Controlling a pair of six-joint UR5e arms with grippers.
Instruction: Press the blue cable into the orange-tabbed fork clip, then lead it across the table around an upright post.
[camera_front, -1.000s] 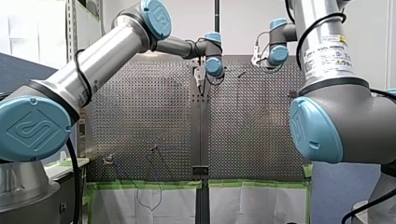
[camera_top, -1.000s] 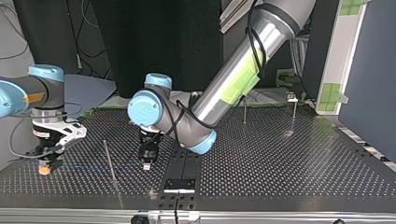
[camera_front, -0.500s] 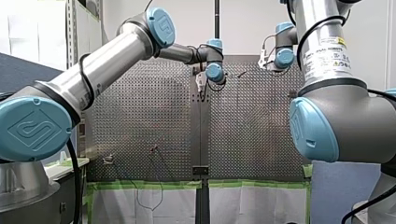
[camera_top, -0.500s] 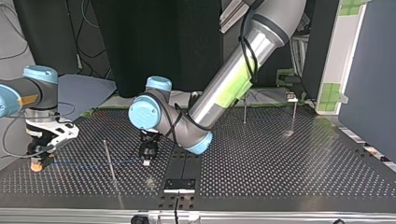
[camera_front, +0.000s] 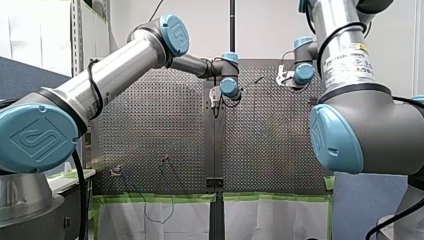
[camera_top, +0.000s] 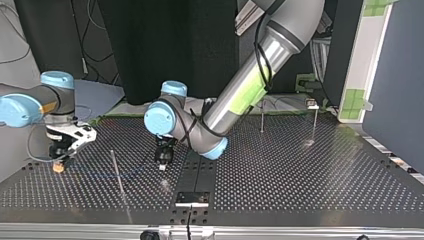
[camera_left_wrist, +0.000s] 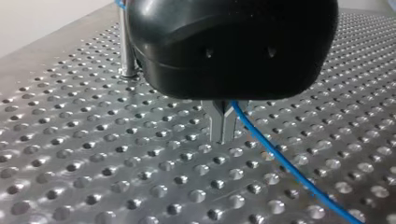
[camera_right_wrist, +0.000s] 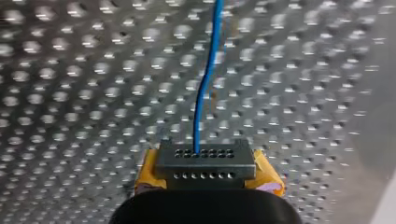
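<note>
The blue cable (camera_left_wrist: 280, 163) is thin, light and limp. It will sag and kink wherever nothing holds it, and its smooth jacket could slide through a loose grip. I judge it best taken at two spots set apart, pinched squarely across its width, with the span between them lightly taut. It lies now strung low over the perforated desk (camera_top: 300, 180) between both arms, passing near the upright post (camera_top: 117, 172). My left claw (camera_left_wrist: 223, 126) is clenched, its metal fingers (camera_left_wrist: 215, 122) nipped together on the cable just above the desk, with the cable trailing off to one side. My right claw (camera_right_wrist: 205, 163) grips a grey block that the cable runs into, yellow pads (camera_right_wrist: 268, 176) apart on its two sides, the cable running straight ahead from between them.
</note>
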